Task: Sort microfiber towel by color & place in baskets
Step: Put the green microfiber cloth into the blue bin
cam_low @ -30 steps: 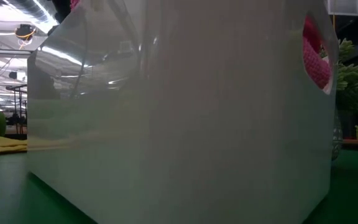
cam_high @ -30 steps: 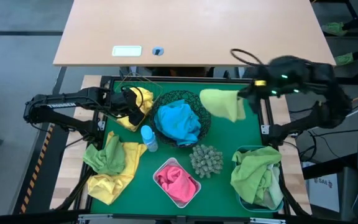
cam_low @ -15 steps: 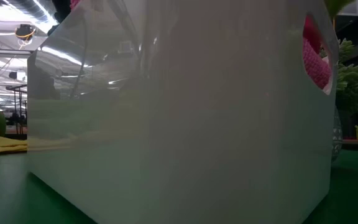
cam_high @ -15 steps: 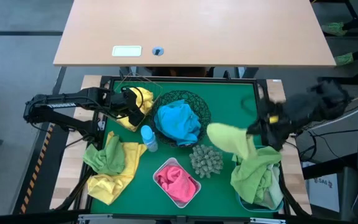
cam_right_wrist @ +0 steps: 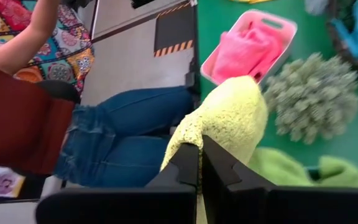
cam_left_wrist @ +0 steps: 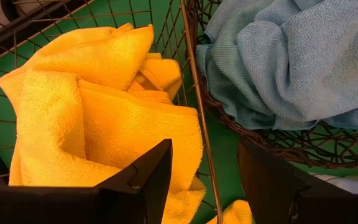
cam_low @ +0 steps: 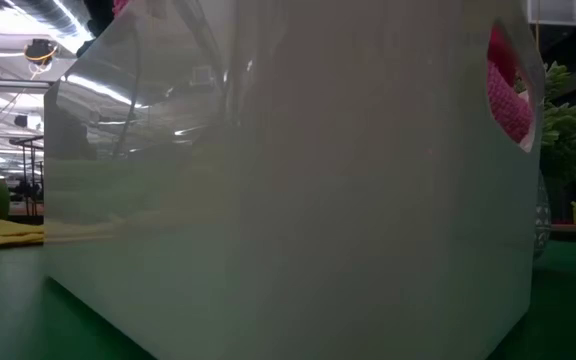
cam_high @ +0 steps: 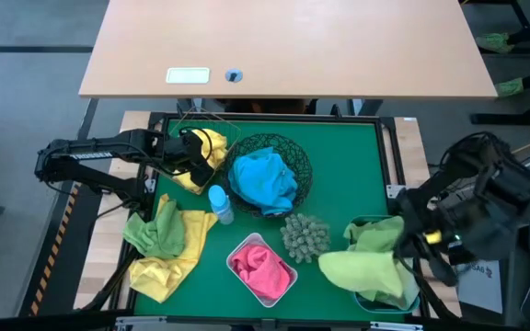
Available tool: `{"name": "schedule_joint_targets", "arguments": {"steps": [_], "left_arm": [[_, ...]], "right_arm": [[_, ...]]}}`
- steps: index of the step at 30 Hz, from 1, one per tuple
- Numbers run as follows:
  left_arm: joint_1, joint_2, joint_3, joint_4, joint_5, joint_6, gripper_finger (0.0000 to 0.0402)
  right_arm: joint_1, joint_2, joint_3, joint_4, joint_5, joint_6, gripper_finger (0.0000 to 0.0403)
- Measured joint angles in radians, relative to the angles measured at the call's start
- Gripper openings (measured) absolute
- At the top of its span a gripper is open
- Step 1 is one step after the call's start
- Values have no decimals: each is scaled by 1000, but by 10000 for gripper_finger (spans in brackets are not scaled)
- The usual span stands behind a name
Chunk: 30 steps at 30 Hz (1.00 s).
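Lime towel (cam_high: 357, 269), pinched in the closed right gripper (cam_right_wrist: 200, 163), hides the blue tub (cam_high: 364, 300).

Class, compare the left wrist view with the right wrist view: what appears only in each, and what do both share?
Only the left wrist view: yellow towels in the wire basket, the blue towel, and the open left tool. Only the right wrist view: the right tool shut on a lime towel, pink towels, the spiky ball, a seated person. Both: the green mat.

White tub (cam_low: 288, 200) filling the view, pink towel (cam_low: 508, 95) through its handle hole, yellow towel (cam_low: 3, 232) on green tabletop (cam_low: 18, 310)
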Motion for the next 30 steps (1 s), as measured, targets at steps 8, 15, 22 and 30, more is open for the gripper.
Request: {"name": "schedule_joint_targets", "arguments": {"steps": [8, 15, 22, 30], "left_arm": [[0, 0, 0, 0, 0, -5, 174], [0, 0, 0, 1, 0, -6, 174], [0, 0, 0, 19, 0, -6, 174], [0, 0, 0, 51, 0, -5, 174]], "right_arm": [[207, 26, 0, -42, 85, 227, 1], [308, 52, -2, -193, 171, 443, 1], [309, 44, -185, -184, 183, 434, 1], [220, 40, -511, -184, 192, 547, 1]]}}
